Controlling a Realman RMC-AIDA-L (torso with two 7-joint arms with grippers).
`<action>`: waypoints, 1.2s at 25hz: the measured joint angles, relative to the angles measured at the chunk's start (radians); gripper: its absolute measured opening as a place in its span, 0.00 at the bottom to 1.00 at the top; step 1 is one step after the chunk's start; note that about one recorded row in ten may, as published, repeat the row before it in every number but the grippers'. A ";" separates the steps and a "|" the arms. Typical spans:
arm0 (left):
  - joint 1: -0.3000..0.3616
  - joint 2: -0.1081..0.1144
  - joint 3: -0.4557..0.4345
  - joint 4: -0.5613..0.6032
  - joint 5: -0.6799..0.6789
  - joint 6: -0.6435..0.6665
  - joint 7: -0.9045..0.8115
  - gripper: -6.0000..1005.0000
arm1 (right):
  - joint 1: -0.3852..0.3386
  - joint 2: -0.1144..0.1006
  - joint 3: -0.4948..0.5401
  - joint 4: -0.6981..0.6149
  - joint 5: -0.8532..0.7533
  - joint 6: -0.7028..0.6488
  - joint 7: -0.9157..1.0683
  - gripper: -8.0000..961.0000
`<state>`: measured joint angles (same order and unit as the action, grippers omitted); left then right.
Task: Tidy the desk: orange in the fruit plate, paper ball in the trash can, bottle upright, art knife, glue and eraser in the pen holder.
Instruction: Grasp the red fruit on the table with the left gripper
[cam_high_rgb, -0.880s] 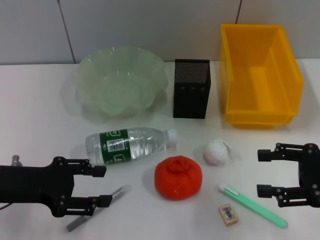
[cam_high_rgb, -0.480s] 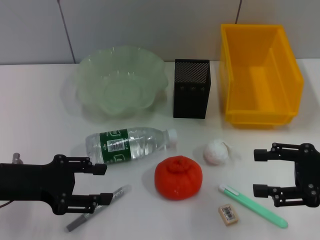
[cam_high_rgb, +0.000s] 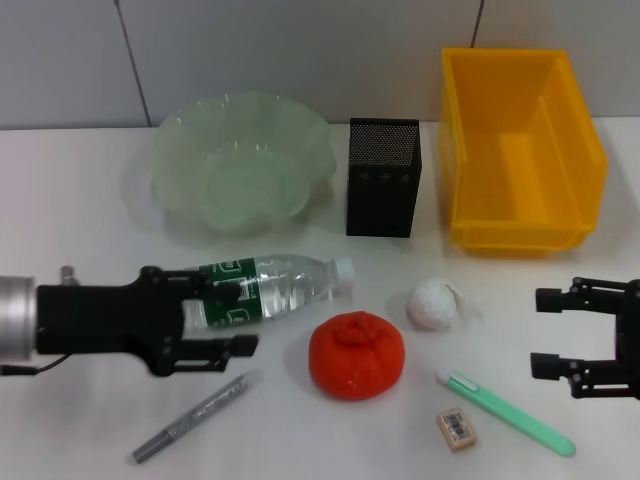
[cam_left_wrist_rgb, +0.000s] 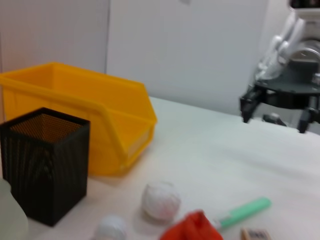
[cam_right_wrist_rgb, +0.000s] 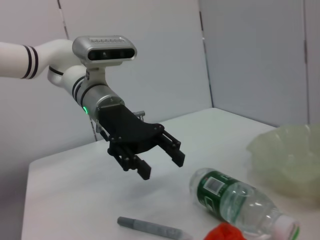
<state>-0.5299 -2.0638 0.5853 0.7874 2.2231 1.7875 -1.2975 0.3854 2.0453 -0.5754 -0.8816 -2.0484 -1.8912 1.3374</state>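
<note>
A clear water bottle (cam_high_rgb: 280, 285) with a green label lies on its side mid-table. My left gripper (cam_high_rgb: 243, 318) is open and empty at the bottle's base end, its upper finger in front of the label. The right wrist view shows it (cam_right_wrist_rgb: 159, 159) raised beside the bottle (cam_right_wrist_rgb: 235, 200). An orange (cam_high_rgb: 357, 355), a white paper ball (cam_high_rgb: 433, 303), a green art knife (cam_high_rgb: 505, 412), an eraser (cam_high_rgb: 456, 428) and a grey glue stick (cam_high_rgb: 197, 416) lie on the table. My right gripper (cam_high_rgb: 542, 332) is open and empty, to the right of the art knife.
A pale green fruit plate (cam_high_rgb: 190, 160), a black mesh pen holder (cam_high_rgb: 383, 190) and a yellow bin (cam_high_rgb: 580, 150) stand along the back. The left wrist view shows the bin (cam_left_wrist_rgb: 85, 115), the pen holder (cam_left_wrist_rgb: 45, 165), the paper ball (cam_left_wrist_rgb: 161, 200) and the art knife (cam_left_wrist_rgb: 245, 212).
My left gripper has moved right and away from the table's front, off the glue stick and up to the bottle. My right gripper has drawn back a little to the right.
</note>
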 joint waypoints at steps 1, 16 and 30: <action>0.000 0.000 0.000 0.000 0.000 0.000 0.000 0.70 | -0.001 -0.008 0.005 0.000 0.000 0.000 0.012 0.82; -0.088 -0.009 0.016 -0.387 -0.180 -0.265 0.260 0.70 | 0.002 -0.012 0.014 -0.002 0.002 -0.008 0.019 0.82; -0.128 -0.016 0.013 -0.614 -0.220 -0.444 0.459 0.70 | -0.003 -0.014 0.012 -0.018 -0.007 -0.001 0.019 0.82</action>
<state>-0.6584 -2.0797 0.5979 0.1737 2.0027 1.3431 -0.8386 0.3827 2.0310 -0.5633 -0.8998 -2.0556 -1.8924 1.3562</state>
